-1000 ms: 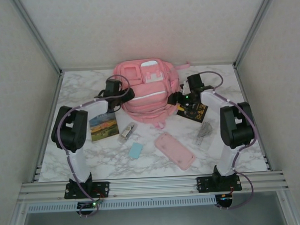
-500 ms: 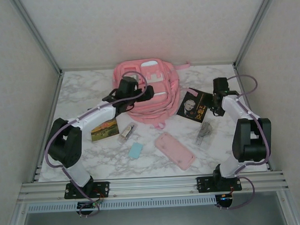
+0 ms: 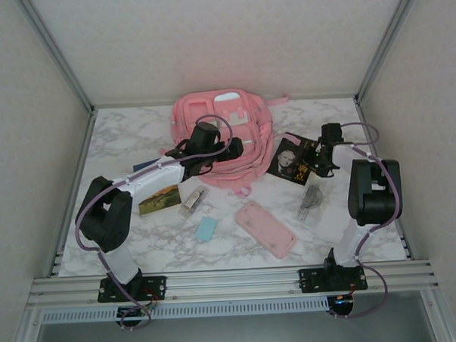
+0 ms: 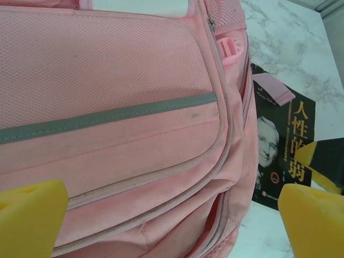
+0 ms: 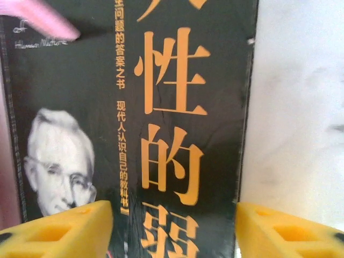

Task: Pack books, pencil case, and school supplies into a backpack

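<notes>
- My right gripper sits right of centre in the overhead view, nose down over the thin black book with yellow characters and a portrait on its cover. Its two yellow foam fingertips stand apart and pinch nothing.
- In the right wrist view the black book lies flat on the white marbled table, taking the left and middle of the frame.
- Its long axis runs top to bottom there, so my jaws are set across its short side.
- The book's free right edge falls just inside my right fingertip. The left fingertip hangs over the cover itself.
- I judge that right edge is what the next move turns on, since a flat book offers nothing else to bite.
- A pink strap crosses the book's upper left corner and may drag as the book comes up.
- The large pink fabric backpack with white trim lies at upper centre of the overhead view, and the book sits just to its right.
- The right arm is clearly the nearer one to the book.
- My left gripper hovers over the backpack's front pocket, pads spread wide, holding nothing.
- I cannot tell whether the main compartment is unzipped.
- Not yet packed, in the lower middle of the overhead view:
  - thin book with a blue-sky and yellow-field cover
  - flat oblong pink pouch
  - small light-blue block
</notes>
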